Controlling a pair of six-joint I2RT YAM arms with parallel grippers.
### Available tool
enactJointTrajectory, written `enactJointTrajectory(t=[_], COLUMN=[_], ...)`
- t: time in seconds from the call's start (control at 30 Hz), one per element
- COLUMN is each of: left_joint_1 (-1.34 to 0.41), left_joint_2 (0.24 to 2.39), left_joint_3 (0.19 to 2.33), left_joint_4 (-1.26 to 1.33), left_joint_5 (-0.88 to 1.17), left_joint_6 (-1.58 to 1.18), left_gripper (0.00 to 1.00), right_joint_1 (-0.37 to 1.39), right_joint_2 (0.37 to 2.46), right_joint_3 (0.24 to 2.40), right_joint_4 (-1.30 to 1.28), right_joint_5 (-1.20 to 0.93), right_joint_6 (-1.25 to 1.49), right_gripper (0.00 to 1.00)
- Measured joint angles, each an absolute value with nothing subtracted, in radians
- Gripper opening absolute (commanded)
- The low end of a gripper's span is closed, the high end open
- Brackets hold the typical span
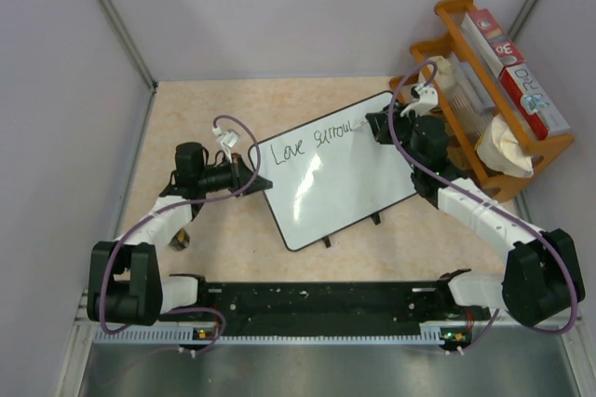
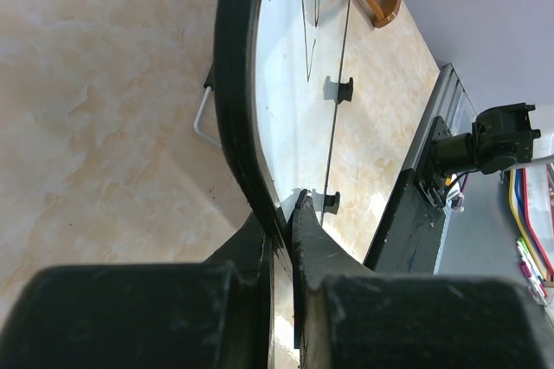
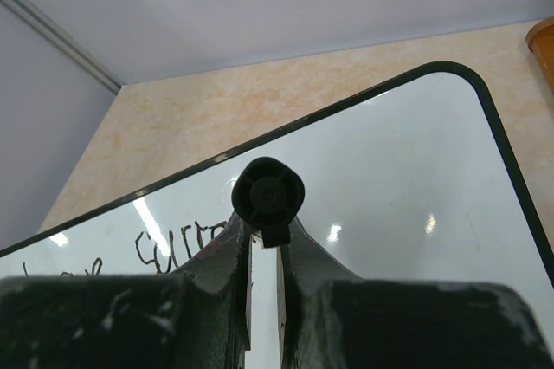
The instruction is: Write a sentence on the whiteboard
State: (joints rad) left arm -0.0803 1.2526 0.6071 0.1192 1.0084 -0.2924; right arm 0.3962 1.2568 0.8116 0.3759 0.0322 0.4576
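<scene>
Lilac walls (image 1: 279, 6) enclose a beige marbled tabletop (image 1: 214, 108). The left tool (image 2: 290, 213) is pinched onto the left edge of the whiteboard (image 1: 345, 183), which lies askew at the tabletop's middle. The right tool (image 3: 264, 230) grips a black marker (image 3: 267, 196) over the board's far right part, at the end of the handwriting (image 1: 312, 141). A wooden rack (image 1: 484, 80) stands at the far right.

The top external view looks steeply down from well above the whiteboard (image 1: 335, 173), taking it in whole from its footed long side, while the left wrist view hugs its left corner and sights along its surface, and the right wrist view skims close over its written face, all three sharing the board.
</scene>
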Motion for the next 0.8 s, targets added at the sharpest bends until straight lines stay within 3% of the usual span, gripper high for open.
enactJointTrajectory(t=[0.8], left_joint_1=[-0.081], left_joint_2=[1.253], left_joint_3=[0.607], left_joint_4=[0.12], left_joint_5=[1.009], left_joint_6=[-0.292], left_gripper=[0.0], right_joint_1=[0.396], right_joint_2=[1.299], right_joint_3=[0.893], right_joint_4=[0.351], right_joint_5=[0.041], right_joint_6=[0.452], right_gripper=[0.0])
